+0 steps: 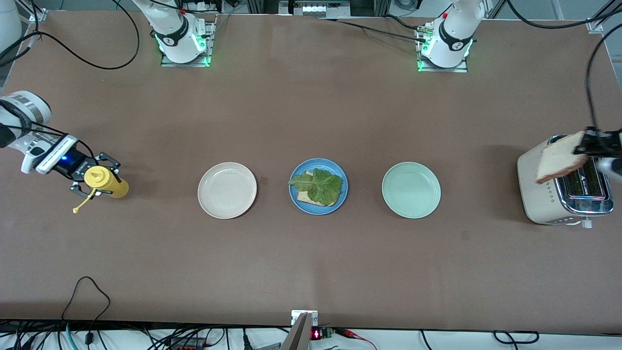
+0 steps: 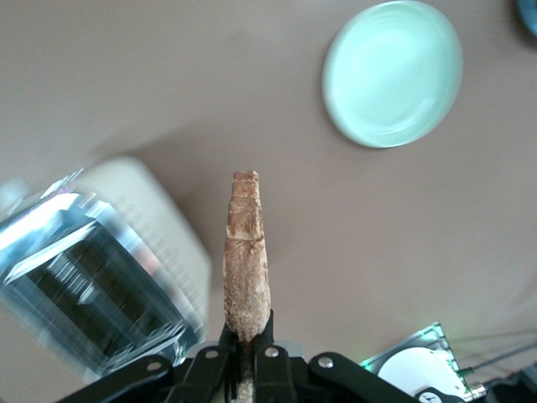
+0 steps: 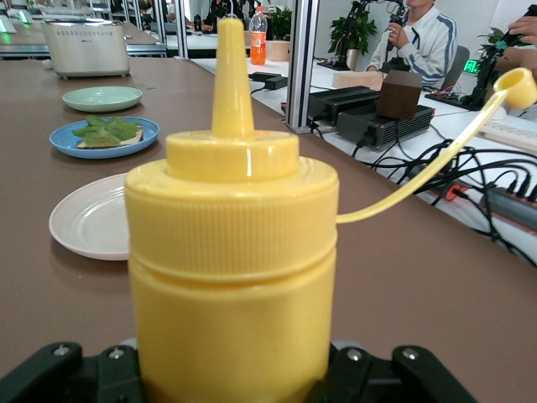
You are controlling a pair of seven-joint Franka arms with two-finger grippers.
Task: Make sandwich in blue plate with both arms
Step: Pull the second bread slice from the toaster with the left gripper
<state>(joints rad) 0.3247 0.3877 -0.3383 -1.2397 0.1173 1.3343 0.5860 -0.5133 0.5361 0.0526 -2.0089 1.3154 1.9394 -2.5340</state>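
The blue plate (image 1: 318, 186) sat at the middle of the table's row of three, with the beige plate (image 1: 227, 190) at its 9 o'clock toward the right arm's end and the pale green plate (image 1: 411, 190) at its 3 o'clock toward the left arm's end. On it lay one toasted bread slice (image 1: 306, 196) with a crinkly lettuce leaf (image 1: 318, 185) spread over it, so the sandwich lacked only its top slice.

That slice (image 1: 560, 161) was pinched at one edge by the left gripper (image 1: 594, 144), held up over the toaster (image 1: 566, 187) at the far 3 o'clock end of the table; the left wrist view showed the black fingers (image 2: 267, 357) pressed against both faces of the bread, edge-on. Gripping by the edge likely kept the flat faces free for laying it onto the lettuce.

The right gripper (image 1: 92, 176) was at the 9 o'clock end, its claw clamped around the body of a yellow squeeze bottle (image 1: 106, 181) with its tethered cap (image 1: 76, 210) hanging open, probably about to set it down there.
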